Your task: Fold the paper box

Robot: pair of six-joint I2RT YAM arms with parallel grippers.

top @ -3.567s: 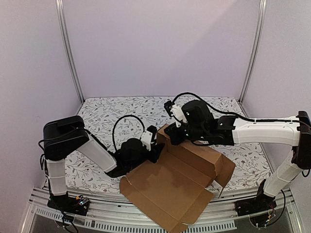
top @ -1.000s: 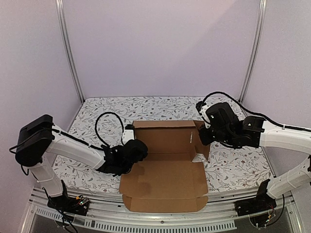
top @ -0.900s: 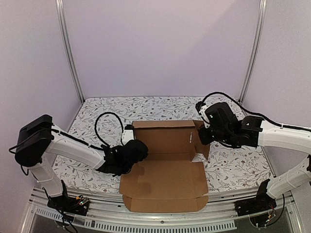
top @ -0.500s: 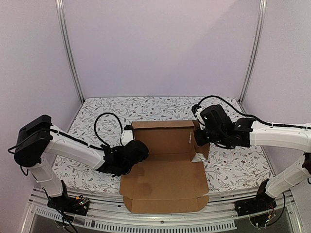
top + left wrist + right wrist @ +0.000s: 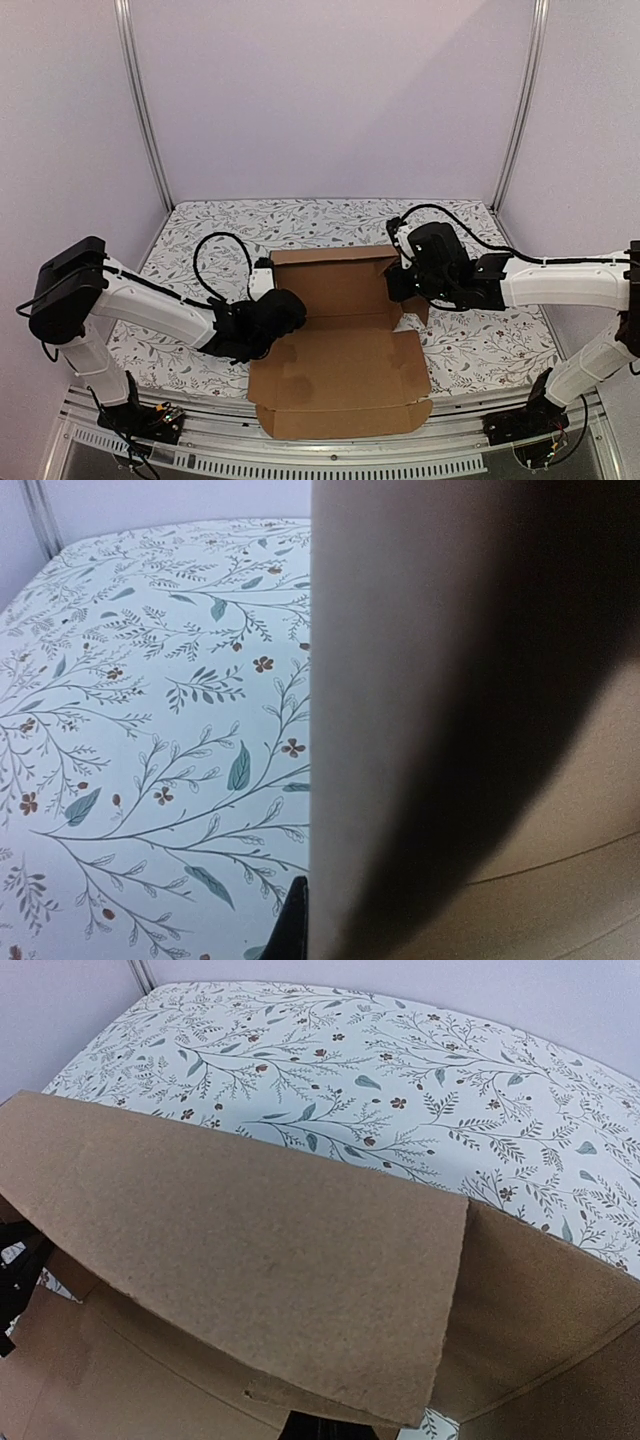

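Dead centre on the flowered table cover [image 5: 215, 235] sits the paper box [image 5: 340, 360], its big front panel flat and reaching the near edge, its back wall [image 5: 335, 282] standing up along the far side. At the box's left edge, right by the fold, the left gripper [image 5: 283, 310] is squeezed down tight. Its wrist camera shows card running edge-on straight into the dark fingertip [image 5: 296, 920], so I read that as a pinch on the left side panel, anchoring the sheet so it can't skate. Over at the box's right rear corner, the right gripper [image 5: 398, 285] is fully closed too, tucked under the brown side flap [image 5: 230, 1250]. Pinching or just nudging it inward, I can't tell; the flap hides the fingers. My read: the walls are going up, with the front lid panel not yet folded.
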